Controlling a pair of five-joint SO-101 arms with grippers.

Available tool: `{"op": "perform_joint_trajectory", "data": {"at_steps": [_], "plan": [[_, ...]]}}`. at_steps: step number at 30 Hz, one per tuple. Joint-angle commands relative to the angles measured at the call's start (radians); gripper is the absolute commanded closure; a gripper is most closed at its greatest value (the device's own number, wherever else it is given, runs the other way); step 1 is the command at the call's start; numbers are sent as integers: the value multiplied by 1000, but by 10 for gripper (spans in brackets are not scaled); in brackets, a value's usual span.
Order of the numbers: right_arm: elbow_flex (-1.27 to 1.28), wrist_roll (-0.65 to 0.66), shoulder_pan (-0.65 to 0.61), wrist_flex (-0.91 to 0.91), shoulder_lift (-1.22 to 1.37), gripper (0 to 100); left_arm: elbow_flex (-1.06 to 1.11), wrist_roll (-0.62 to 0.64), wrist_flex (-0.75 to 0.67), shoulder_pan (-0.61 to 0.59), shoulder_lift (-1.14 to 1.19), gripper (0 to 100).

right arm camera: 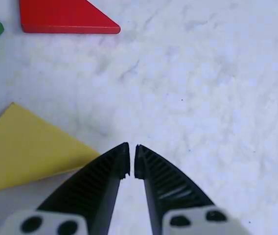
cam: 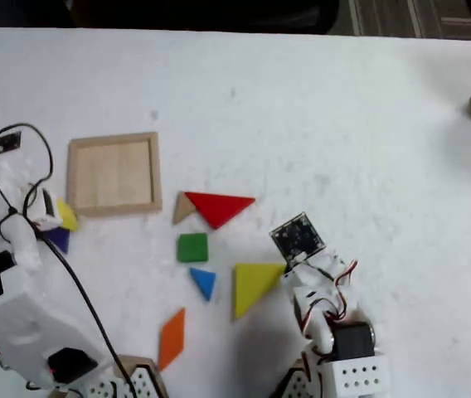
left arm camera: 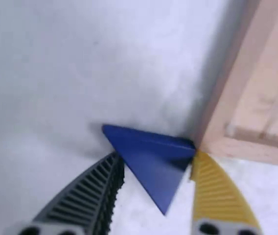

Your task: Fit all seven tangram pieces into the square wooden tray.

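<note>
Left tool (left arm camera: 156, 157): jaws at medium width, bracketing the dark blue triangle (left arm camera: 149, 169); ribbed grey finger (left arm camera: 87, 196) against one edge, yellow finger (left arm camera: 217, 196) at the opposite corner; both look to be in contact, so judged a hold, though lift off the desk (cam: 343, 124) can't be confirmed.

Key relation: the square wooden tray (left arm camera: 227, 98) lies just beside the piece on the yellow-finger side; the tray's outer corner nearly touches the triangle's corner; the piece is outside the rim. In the high view the tray (cam: 113, 138) is inboard of and beyond the left arm, and empty. Judgement: the next move needs the piece raised over the rim before it goes across, since the raised lip blocks a plain slide.

Right tool (right arm camera: 131, 159): black ribbed fingers nearly together, thin slit, nothing held; tip just beside the point of the yellow triangle (right arm camera: 26, 147); right arm is the nearer one to the loose cluster.

Other pieces on the desk, well apart from the tray: red triangle (cam: 219, 207) touching a tan triangle (cam: 182, 209); green square (cam: 192, 247); light blue triangle (cam: 204, 282); orange parallelogram (cam: 172, 337).

Materials: flat painted wood pieces, sharp corners, thin; tray pale bare wood, visible grain, shallow; desk white, matte, slightly mottled.
</note>
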Motion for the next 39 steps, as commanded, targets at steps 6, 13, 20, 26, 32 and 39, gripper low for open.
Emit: {"op": "perform_joint_trajectory", "data": {"at_steps": [6,13,20,26,32,39], "plan": [[9,8,4,-16,-12,974,60,-32,52,88,-119,777],[9,12,4,-12,-12,974,63,29,-2,107,-160,774],[9,12,4,-12,-12,974,69,221,-77,94,-157,702],[9,12,4,-12,-12,975,60,235,-78,87,-70,705],[9,12,4,-13,-12,975,52,236,-75,59,-65,781],[9,12,4,-13,-12,975,55,230,-74,59,-67,894]]}}
